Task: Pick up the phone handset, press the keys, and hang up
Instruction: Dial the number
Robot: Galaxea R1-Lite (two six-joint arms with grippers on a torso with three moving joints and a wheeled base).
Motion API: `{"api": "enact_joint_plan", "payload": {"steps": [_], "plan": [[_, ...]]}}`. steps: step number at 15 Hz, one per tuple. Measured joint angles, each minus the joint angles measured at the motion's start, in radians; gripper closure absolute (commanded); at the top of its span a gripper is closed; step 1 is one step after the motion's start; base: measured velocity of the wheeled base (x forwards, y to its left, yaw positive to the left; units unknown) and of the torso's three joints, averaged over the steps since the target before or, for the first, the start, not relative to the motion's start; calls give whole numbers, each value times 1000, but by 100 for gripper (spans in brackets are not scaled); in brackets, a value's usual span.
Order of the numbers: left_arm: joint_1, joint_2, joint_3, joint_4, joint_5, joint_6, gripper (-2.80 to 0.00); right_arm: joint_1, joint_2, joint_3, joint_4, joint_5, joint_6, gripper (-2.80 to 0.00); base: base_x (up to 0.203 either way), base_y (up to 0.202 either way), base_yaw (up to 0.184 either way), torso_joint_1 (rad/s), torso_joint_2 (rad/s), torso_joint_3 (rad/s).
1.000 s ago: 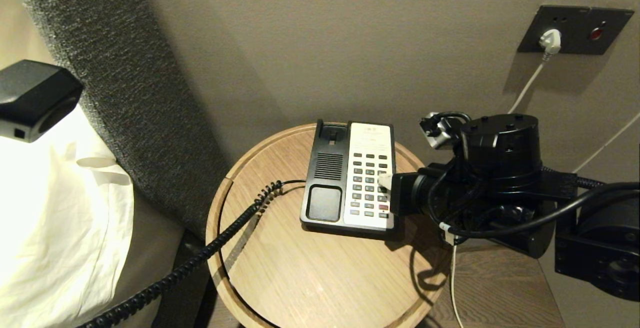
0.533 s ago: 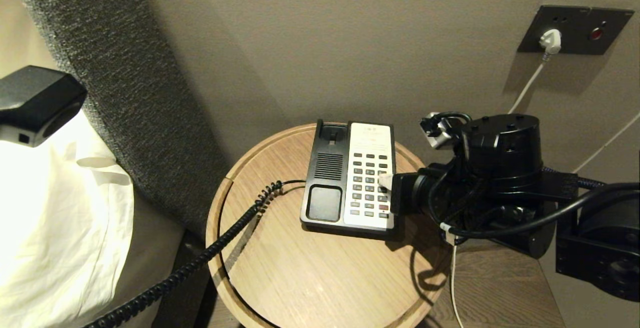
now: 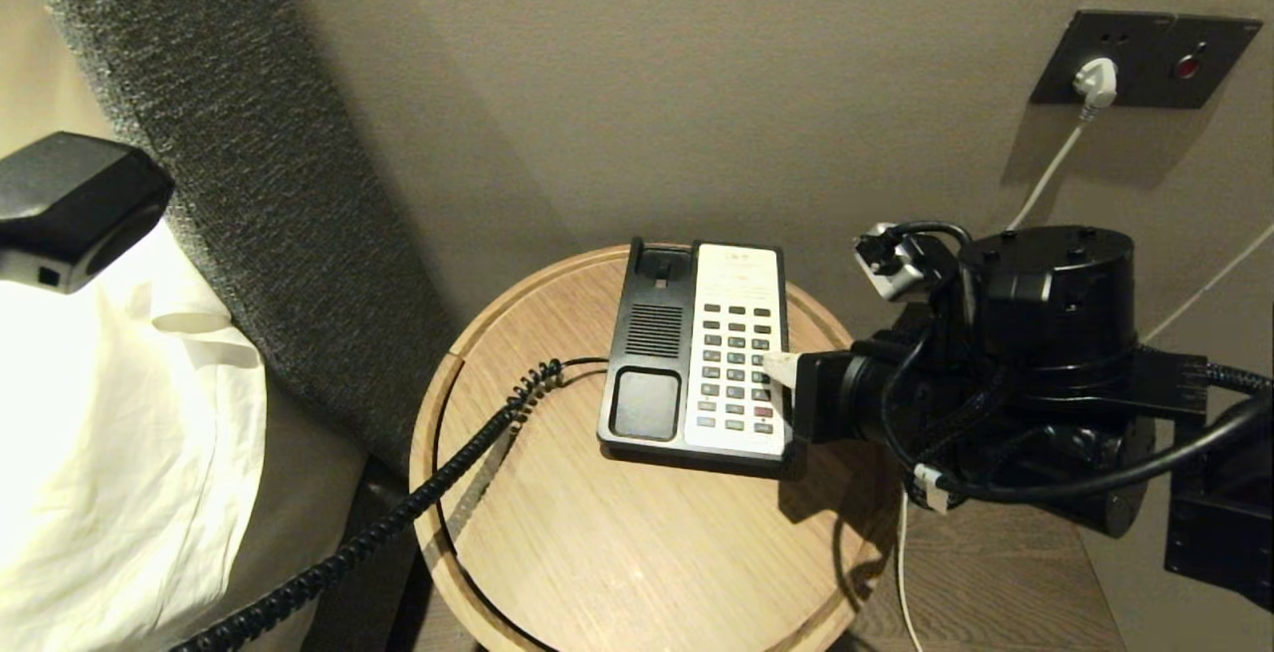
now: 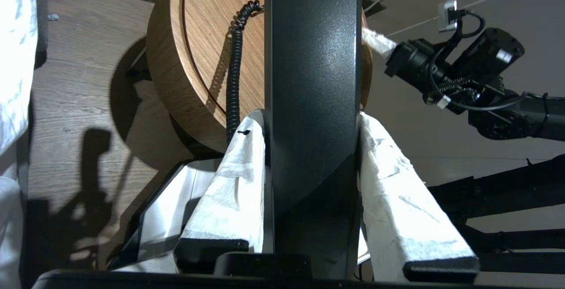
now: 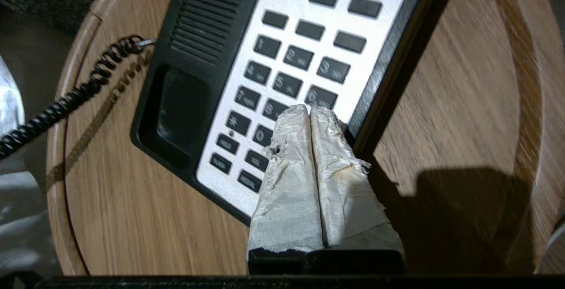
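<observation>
The black phone handset (image 4: 311, 59) is clamped between the white-wrapped fingers of my left gripper (image 4: 309, 119), held up off to the left of the table. Its blocky end (image 3: 75, 199) shows at the left edge of the head view. The coiled cord (image 3: 438, 478) runs from the base down off the table. The phone base (image 3: 697, 353) lies on the round wooden table (image 3: 637, 552), its cradle empty. My right gripper (image 3: 778, 365) is shut, its wrapped fingertips (image 5: 296, 114) together over the right column of the keys (image 5: 287, 84), by the 6 and 9; contact cannot be told.
A grey padded headboard (image 3: 249, 184) and white bedding (image 3: 109, 433) stand left of the table. On the wall behind is a dark socket plate (image 3: 1145, 60) with a white plug and cable hanging down beside my right arm.
My right arm has drawn a little to the right, so its fingertips sit nearer the keypad's right edge. The left gripper still holds the handset, whose end has sunk slightly.
</observation>
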State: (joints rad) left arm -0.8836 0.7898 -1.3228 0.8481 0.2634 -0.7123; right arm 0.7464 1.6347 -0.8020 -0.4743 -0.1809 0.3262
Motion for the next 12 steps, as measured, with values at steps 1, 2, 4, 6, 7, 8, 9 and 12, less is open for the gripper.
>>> {"api": "enact_joint_plan", "payload": {"steps": [1, 2, 4, 6, 7, 8, 9, 12], "plan": [[0, 0, -3, 0, 0, 0, 0, 2, -3, 9, 0, 0, 0, 0, 0, 0, 0, 0, 0, 0], [0, 0, -4, 0, 0, 0, 0, 2, -4, 15, 1, -1, 0, 0, 0, 0, 0, 0, 0, 0], [0, 0, -2, 0, 0, 0, 0, 3, -5, 20, 2, -1, -2, 0, 0, 0, 0, 0, 0, 0], [0, 0, -1, 0, 0, 0, 0, 3, -3, 21, 1, 0, -3, 0, 0, 0, 0, 0, 0, 0], [0, 0, -1, 0, 0, 0, 0, 2, -1, 21, 2, 0, -3, 0, 0, 0, 0, 0, 0, 0], [0, 0, -2, 0, 0, 0, 0, 2, 0, 21, 1, 0, -3, 0, 0, 0, 0, 0, 0, 0], [0, 0, -2, 0, 0, 0, 0, 2, 3, 21, 1, 1, -3, 0, 0, 0, 0, 0, 0, 0], [0, 0, 2, 0, 0, 0, 0, 2, 13, 14, -4, 1, -3, 0, 0, 0, 0, 0, 0, 0]]}}
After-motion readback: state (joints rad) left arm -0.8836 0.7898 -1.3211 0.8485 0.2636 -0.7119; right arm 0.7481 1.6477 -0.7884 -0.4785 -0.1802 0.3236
